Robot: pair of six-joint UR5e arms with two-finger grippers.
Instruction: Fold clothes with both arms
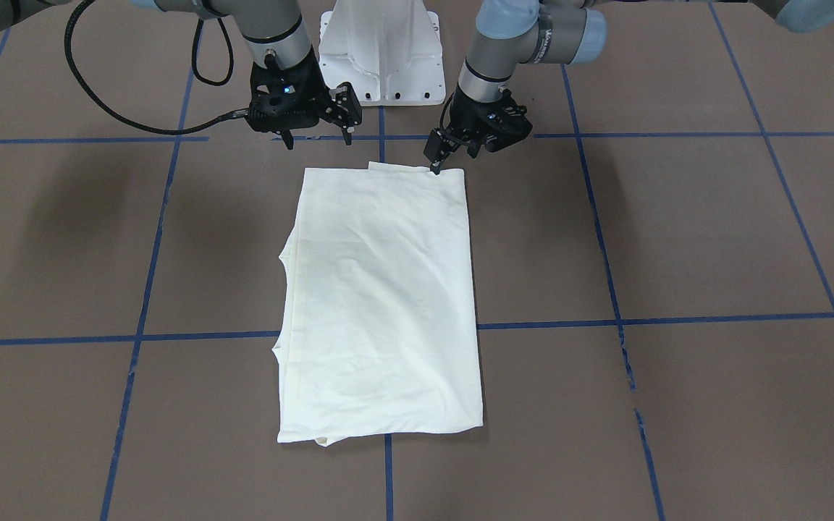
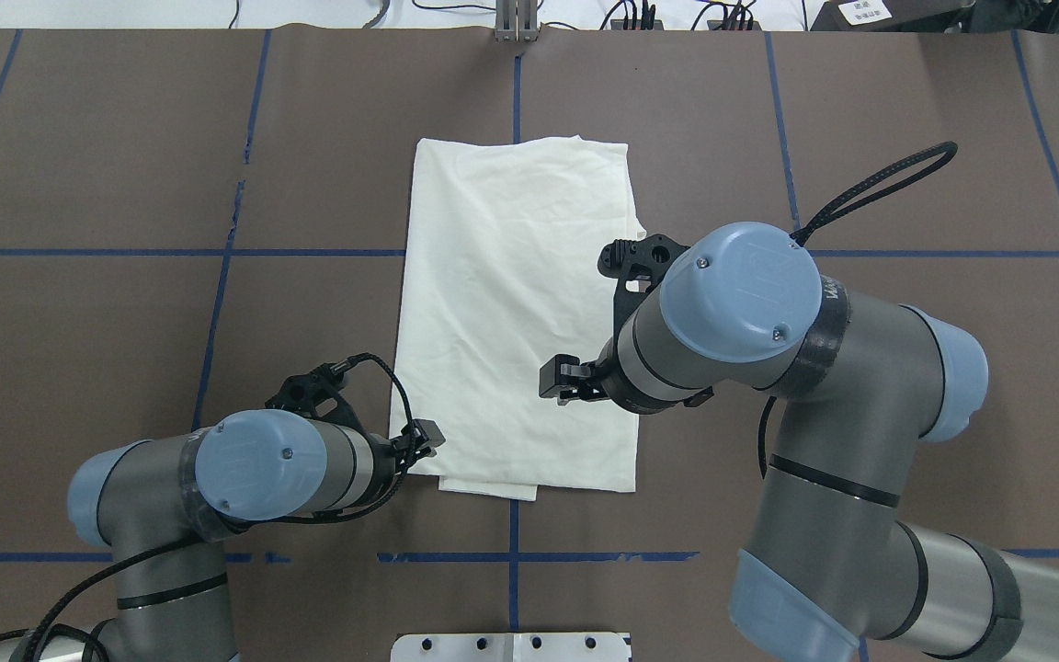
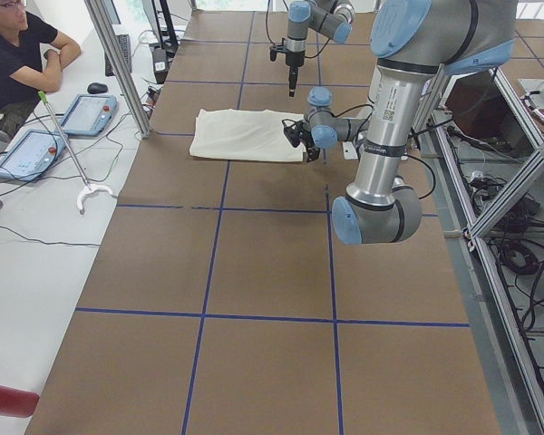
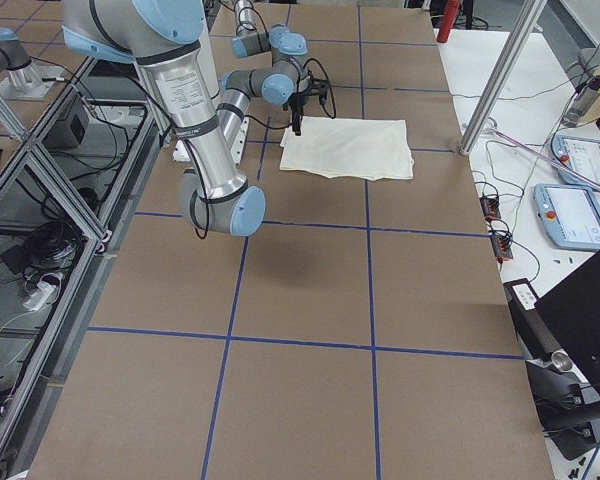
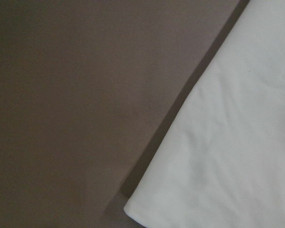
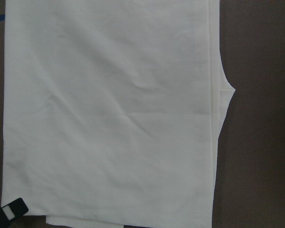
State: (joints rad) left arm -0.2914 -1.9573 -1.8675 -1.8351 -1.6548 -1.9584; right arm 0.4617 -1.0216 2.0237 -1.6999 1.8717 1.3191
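Cream shirt point(image 1: 381, 289) lies lengthwise toward the table's point(image 1: 677, 231) far edge. Left pincer point(image 1: 452, 153), parted, touches its near corner; right pincer point(image 1: 317, 136), wide, hovers higher.

In the overhead view my right arm point(image 2: 732, 303) covers part of the shirt's point(image 2: 511, 303) edge, and my left arm point(image 2: 263, 464) hides most of the left gripper point(image 2: 426, 434); its jaws are open. The left wrist view is blurred.

Brown table point(image 1: 677, 231), blue tape grid point(image 1: 677, 134).
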